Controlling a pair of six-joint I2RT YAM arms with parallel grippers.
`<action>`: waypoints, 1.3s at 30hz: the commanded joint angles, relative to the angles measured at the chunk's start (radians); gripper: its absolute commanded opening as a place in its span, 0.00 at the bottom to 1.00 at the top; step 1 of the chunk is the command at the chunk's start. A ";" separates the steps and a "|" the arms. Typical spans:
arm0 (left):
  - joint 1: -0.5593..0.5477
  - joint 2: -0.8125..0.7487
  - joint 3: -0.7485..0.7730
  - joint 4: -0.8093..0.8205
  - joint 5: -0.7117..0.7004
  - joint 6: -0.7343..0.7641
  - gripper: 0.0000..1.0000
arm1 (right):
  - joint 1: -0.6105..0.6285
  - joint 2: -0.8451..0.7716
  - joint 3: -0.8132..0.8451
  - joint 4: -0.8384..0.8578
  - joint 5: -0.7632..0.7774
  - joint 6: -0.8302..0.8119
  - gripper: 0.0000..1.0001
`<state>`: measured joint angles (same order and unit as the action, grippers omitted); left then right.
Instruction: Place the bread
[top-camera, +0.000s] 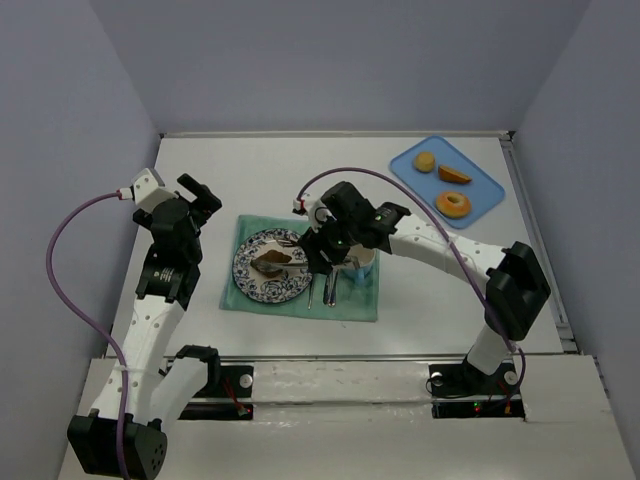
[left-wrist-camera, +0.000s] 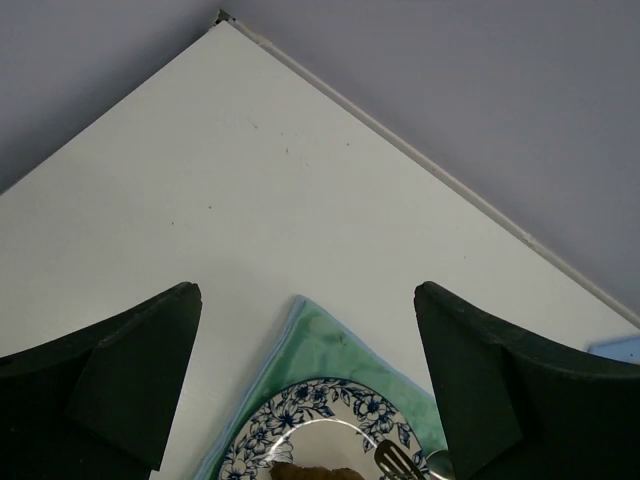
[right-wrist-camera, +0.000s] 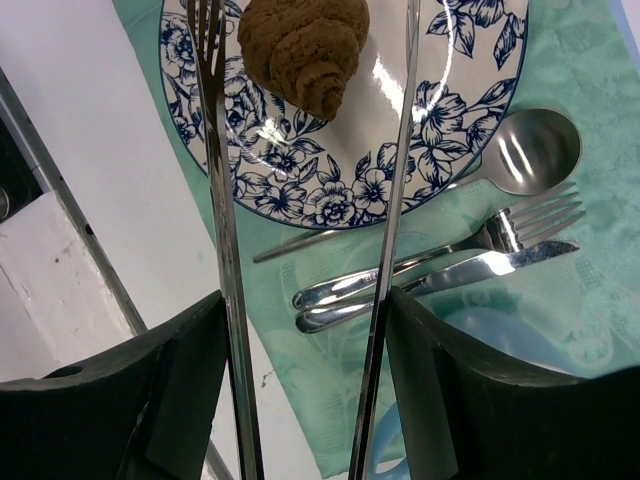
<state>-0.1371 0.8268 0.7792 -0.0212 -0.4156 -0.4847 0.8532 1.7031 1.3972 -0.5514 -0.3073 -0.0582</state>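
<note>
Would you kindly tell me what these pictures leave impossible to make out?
- Tips of the tongs: cut off by the top edge in the right wrist view; too small in the top view.
- Bread: in the left wrist view, all but a sliver is cut off by the bottom edge.
- Cup: mostly behind the right gripper in the right wrist view.

Ridged, dark golden-brown bread (right-wrist-camera: 303, 45) lies on the patterned plate (right-wrist-camera: 440, 110).

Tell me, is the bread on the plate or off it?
On. The bread lies on the flowery plate, between the two arms of the tongs, which do not touch it.
</note>
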 joint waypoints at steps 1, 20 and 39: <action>0.004 -0.020 -0.003 0.024 -0.020 0.001 0.99 | 0.010 -0.037 0.063 0.007 0.031 -0.016 0.65; 0.004 -0.003 -0.005 0.035 -0.061 -0.020 0.99 | -0.356 0.036 0.350 0.028 0.123 -0.024 0.48; 0.004 0.101 0.019 0.032 -0.032 -0.022 0.99 | -0.585 0.564 0.550 0.039 0.135 -0.098 0.68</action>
<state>-0.1371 0.9218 0.7788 -0.0204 -0.4450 -0.5034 0.2619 2.3260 1.9350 -0.5507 -0.1864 -0.1379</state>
